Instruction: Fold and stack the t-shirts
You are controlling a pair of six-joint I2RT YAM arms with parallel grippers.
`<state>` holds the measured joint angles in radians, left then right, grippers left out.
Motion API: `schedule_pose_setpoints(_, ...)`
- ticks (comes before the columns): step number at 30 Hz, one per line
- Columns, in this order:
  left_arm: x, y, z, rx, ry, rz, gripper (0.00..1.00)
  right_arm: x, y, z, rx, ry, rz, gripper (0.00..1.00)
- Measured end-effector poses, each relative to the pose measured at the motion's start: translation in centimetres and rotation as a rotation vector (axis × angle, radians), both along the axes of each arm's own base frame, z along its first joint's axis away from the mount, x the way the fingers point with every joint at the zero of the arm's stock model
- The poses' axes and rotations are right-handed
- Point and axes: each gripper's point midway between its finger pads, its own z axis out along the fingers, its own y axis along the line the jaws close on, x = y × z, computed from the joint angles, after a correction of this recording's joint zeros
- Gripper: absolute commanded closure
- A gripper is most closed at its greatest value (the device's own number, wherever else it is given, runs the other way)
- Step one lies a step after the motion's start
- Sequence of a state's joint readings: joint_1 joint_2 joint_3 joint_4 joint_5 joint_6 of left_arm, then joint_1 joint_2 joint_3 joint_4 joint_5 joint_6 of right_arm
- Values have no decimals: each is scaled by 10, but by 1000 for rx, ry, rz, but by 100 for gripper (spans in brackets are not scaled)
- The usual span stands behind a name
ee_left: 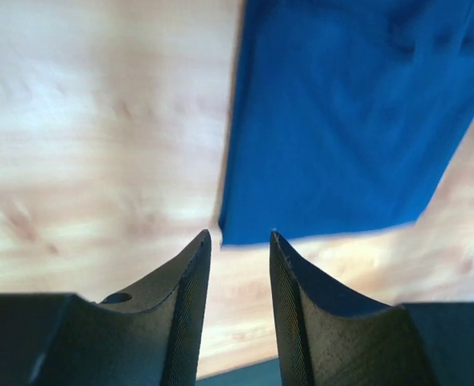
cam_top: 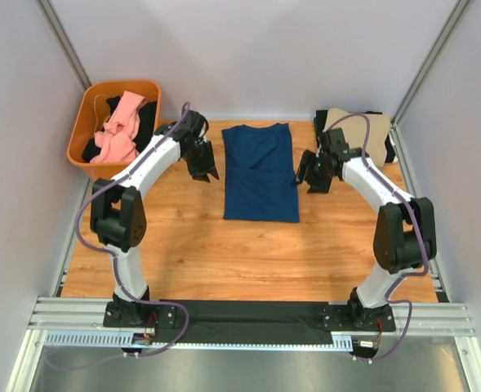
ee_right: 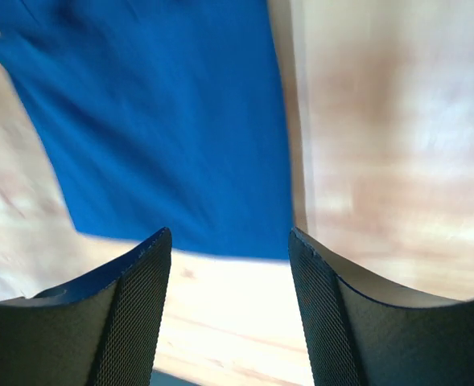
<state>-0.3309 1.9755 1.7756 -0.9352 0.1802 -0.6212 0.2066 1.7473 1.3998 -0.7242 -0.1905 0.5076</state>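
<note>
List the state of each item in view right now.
Navy shirt: sides folded in, flat on the table.
Pink shirt: crumpled in the basket.
Tan shirt: laid flat, far right.
Left gripper: open, empty.
Right gripper: open, empty.

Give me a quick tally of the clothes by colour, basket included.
Navy shirt: 1
Pink shirt: 1, in the basket
Tan shirt: 1
Black cloth: 2, one in the basket, another under the tan shirt
Total: 5

we see a plain navy blue t-shirt, a pink t-shirt, an orange basket, and a pale woodgrain table.
</note>
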Motion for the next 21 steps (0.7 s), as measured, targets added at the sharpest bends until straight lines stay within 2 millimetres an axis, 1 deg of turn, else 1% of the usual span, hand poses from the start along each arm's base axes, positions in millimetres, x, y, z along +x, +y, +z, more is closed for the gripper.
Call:
schedule_pose_setpoints(1,-13,-3,-1,-3,-1,-17,57,-16,2,-11,16,18,16,38)
schedule_pose_setpoints(3,-39,-10,-10,-16,3,-53,54,-46,2,-33,33,84,31,37)
schedule_pose_setpoints(4,-53,-11,-18,-19,16,-66,50,-59,0,-45,40,119,34,37)
schedule_pose_setpoints(6,-74,-10,-38,-29,34,-79,47,-81,-1,-64,52,168,40,39)
schedule_pose_setpoints(8,-97,-4,-60,-31,67,-71,47,-94,-2,-76,61,200,44,40)
schedule_pose_setpoints(10,-113,1,-78,-33,95,-65,46,-100,-1,-83,74,208,50,41)
schedule_pose_setpoints(13,-118,-1,-91,-49,98,-61,45,-95,3,-84,97,181,60,43)
schedule_pose_setpoints(17,-109,-12,-92,-87,54,-59,44,-84,8,-86,120,145,70,52)
schedule_pose_setpoints(19,-105,-16,-92,-100,38,-58,44,-81,10,-90,126,143,72,53)
schedule_pose_setpoints(21,-101,-20,-93,-112,27,-54,44,-82,10,-94,127,146,72,59)
